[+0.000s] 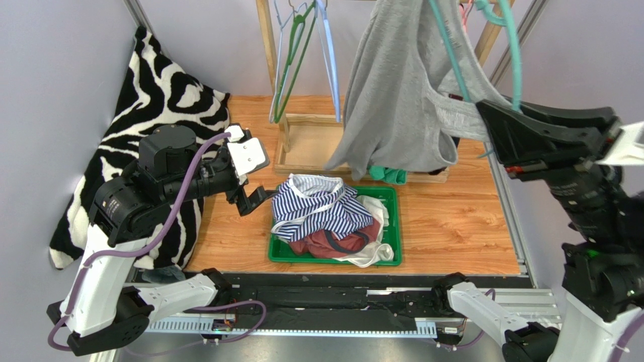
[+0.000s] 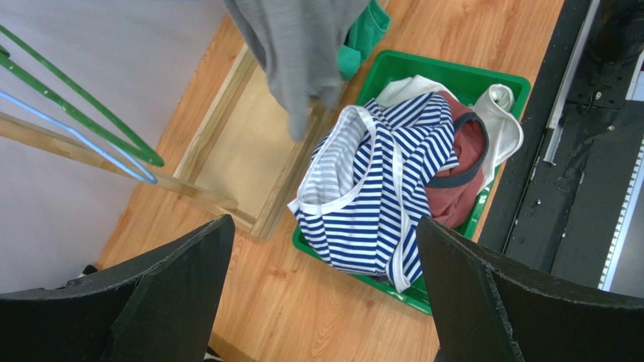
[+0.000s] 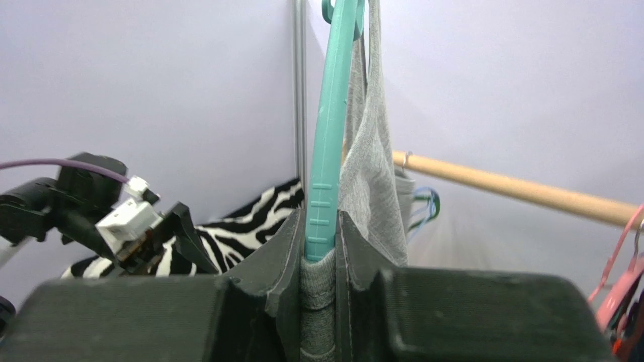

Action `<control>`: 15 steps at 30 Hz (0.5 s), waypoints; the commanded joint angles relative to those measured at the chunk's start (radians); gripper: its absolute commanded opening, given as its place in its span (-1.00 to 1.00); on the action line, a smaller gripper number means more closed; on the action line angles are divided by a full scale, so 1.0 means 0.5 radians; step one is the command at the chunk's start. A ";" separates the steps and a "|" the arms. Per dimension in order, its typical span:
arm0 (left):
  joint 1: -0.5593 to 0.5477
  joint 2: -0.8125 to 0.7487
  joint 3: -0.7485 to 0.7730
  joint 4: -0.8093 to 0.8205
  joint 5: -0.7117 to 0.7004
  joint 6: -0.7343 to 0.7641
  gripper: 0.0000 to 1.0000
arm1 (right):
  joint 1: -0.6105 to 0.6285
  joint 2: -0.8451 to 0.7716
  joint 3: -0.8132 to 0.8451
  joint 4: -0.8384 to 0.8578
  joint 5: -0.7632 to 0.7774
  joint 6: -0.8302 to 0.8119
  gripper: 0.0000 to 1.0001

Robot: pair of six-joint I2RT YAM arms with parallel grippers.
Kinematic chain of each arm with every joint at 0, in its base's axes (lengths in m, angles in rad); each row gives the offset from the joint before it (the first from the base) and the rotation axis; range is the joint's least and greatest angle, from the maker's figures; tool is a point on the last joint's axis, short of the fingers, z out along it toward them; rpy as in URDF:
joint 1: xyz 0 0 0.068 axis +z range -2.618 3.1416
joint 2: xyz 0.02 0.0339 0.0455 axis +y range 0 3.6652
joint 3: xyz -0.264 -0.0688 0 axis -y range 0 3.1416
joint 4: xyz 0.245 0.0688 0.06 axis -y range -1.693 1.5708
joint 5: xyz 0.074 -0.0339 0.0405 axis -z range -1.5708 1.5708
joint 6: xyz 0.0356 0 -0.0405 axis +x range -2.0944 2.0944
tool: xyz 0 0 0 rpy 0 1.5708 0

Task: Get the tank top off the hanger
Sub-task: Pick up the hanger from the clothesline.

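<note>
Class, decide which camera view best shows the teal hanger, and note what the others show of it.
The right wrist view: the teal hanger runs up the middle, pinched with grey tank top fabric in the right gripper. The top external view shows only parts of it; the left wrist view shows none.

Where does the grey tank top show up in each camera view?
Top external: grey tank top hangs upper centre.
Left wrist: top edge, left of the green tray.
Right wrist: centre, clamped with teal hanger in right pincer.
Shared landmark: green tray, top external and left wrist.
</note>
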 commanded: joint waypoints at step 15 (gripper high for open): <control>0.014 -0.005 0.008 0.053 0.007 -0.027 0.98 | 0.011 0.038 0.047 0.209 -0.359 0.081 -1.00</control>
